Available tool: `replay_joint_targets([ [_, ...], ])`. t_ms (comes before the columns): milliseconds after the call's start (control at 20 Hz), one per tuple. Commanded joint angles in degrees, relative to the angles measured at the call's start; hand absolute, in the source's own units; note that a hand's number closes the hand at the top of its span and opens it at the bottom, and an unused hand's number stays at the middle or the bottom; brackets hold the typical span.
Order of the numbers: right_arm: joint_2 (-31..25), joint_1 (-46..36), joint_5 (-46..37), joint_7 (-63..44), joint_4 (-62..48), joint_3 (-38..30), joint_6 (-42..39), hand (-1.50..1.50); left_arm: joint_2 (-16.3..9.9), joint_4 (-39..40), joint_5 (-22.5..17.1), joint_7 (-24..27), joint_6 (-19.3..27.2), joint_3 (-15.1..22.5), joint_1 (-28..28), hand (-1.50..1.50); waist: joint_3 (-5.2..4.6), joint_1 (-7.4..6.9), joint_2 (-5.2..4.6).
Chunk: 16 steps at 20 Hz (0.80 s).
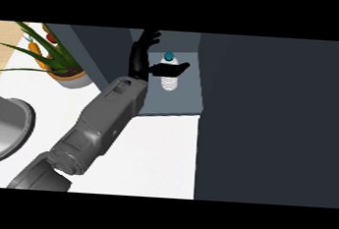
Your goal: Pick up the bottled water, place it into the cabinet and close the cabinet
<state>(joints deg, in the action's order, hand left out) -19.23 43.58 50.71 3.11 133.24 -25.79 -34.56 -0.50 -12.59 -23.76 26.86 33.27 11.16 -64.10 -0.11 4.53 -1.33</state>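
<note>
My left hand [142, 53] is stretched far ahead of me, into the open cabinet [184, 100] at the far middle of the view; my grey forearm runs up to it from the near left, across the white counter [155, 155]; the fingers point away from me, mostly straight and a little spread, while the thumb sticks out to the right and lies across the bottled water [171, 73]; whether the thumb presses the bottle or only passes over it, I cannot tell; nothing curls round it.

The bottled water stands upright inside the cabinet, on its grey floor, just to the right of my hand; it is clear with ribbed sides, and its blue cap points up.

The cabinet's dark door [274, 118] fills the right side of the view, standing beside the opening; a dark panel closes the left side of the opening.

At the far left a potted plant [56, 60] with long green leaves stands on the counter; nearer, at the left edge, the rim of a grey sink [11, 126] shows.
</note>
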Motion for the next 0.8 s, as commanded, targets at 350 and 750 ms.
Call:
replay_joint_targets([
  [350, 0.7, -0.6, 0.4, -1.8, 4.2, 0.5, 0.6, -1.50, -0.2, 2.9, 0.0, 5.5, -2.9, -2.7, -4.0, -1.50, -0.01, 0.31, -0.22],
  [750, 0.8, -0.4, 1.1, -2.6, 5.8, -1.6, 1.2, -1.50, 0.5, -1.2, -2.2, 9.9, -7.7, -2.8, -4.0, -1.50, 0.03, -0.60, 0.59],
])
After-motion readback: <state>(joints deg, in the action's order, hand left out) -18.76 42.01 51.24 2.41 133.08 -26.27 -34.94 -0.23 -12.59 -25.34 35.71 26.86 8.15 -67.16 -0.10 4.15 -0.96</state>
